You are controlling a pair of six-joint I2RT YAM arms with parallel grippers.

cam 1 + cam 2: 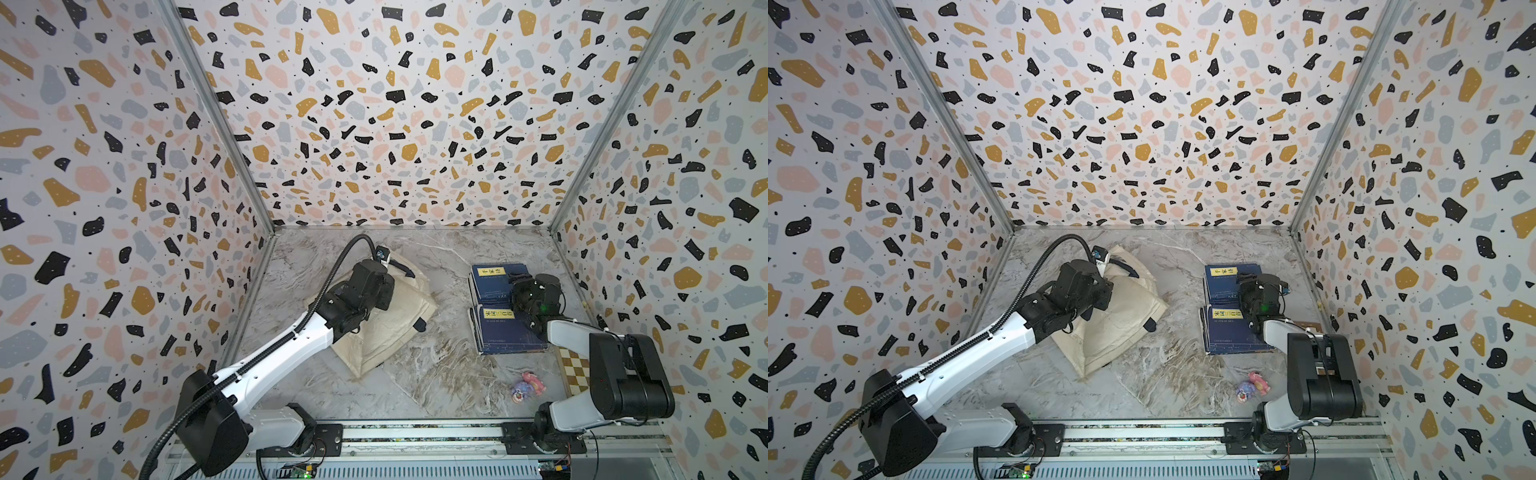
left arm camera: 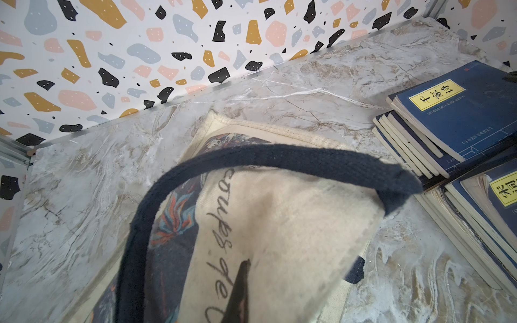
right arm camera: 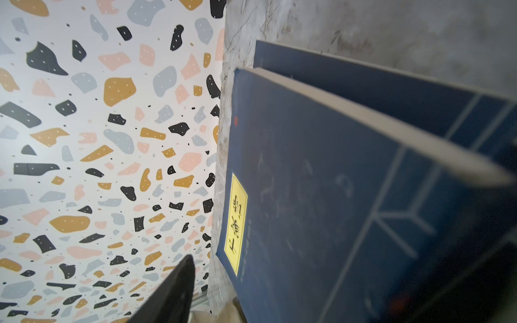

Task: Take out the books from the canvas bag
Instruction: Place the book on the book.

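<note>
We find the navy paperback books with yellow title labels (image 1: 496, 286) out of the bag, in two overlapping stacks on the grey marble-patterned tabletop (image 1: 436, 386), on the robot's right. The right gripper (image 1: 519, 282) hovers over the far stack, jaws apart and empty; in the right wrist view one black finger (image 3: 173, 290) stands clear of the top book's cover. The large cream canvas tote bag (image 1: 395, 328) lies slumped well apart from the stacks, under the left gripper (image 2: 240, 290), which is clenched. The cloth rises in a ridge to its tip, so we judge that it pinches the canvas, though the contact itself is hidden.

We take the step in hand to be letting go of a book on the far stack. To do it well, we would lift the right arm straight up before turning toward the bag, so that no finger drags the top cover askew. The bag looks flat, but we cannot see inside it; we would have the left grip raise the mouth for a look.
</note>
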